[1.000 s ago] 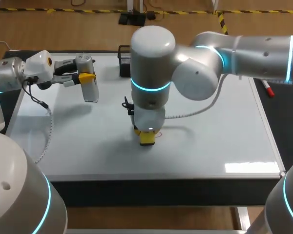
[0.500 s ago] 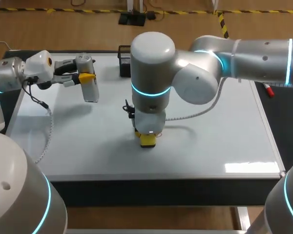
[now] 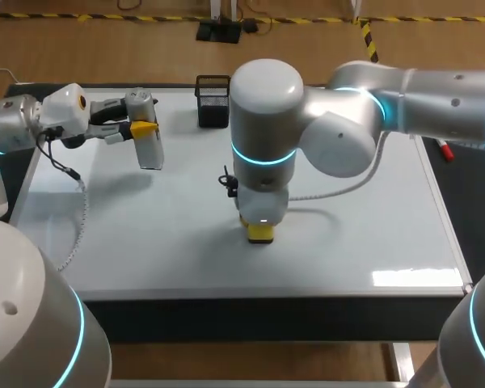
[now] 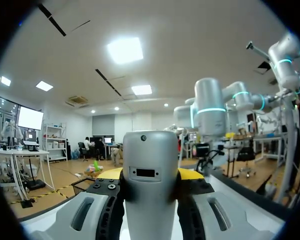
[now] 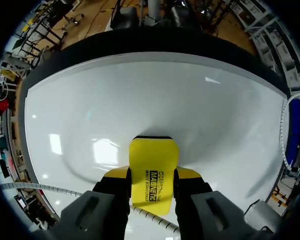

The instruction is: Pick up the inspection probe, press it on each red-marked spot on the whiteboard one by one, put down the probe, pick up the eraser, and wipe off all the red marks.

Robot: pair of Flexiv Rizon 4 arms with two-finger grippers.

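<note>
Here, eraser (image 5: 153,159) in right pincer (image 5: 152,175).

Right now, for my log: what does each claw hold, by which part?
Left claw: grey cylindrical probe, gripped at its middle. Right claw: yellow rectangular eraser, gripped by its long sides.

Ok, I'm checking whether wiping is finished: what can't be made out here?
Any red mark under the yellow rectangular eraser: hidden by it (right wrist view) and by the right hand (head view).
Tip of the grey cylindrical probe: behind its own body, left wrist view.
Contents of the black mesh basket: too small, head view.
</note>
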